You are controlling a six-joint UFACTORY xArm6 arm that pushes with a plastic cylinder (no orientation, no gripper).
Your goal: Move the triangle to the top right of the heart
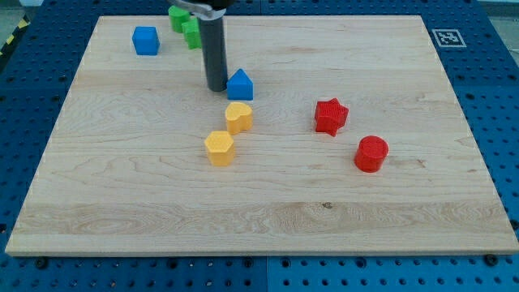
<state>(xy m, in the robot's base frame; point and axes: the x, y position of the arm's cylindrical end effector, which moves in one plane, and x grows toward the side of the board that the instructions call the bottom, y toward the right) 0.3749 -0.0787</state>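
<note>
Camera view: my tip beside blue triangle (touching), above yellow heart

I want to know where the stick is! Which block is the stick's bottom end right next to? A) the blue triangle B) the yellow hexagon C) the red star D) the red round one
A: my tip sits right beside the blue triangle, on its left in the view, far from the red blocks.

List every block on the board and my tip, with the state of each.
my tip: down, at blue triangle's left
blue triangle: straight above heart
yellow heart: untouched
yellow hexagon: free
red star: free
red cylinder: free
blue cube: free
green block: partly hidden
</note>
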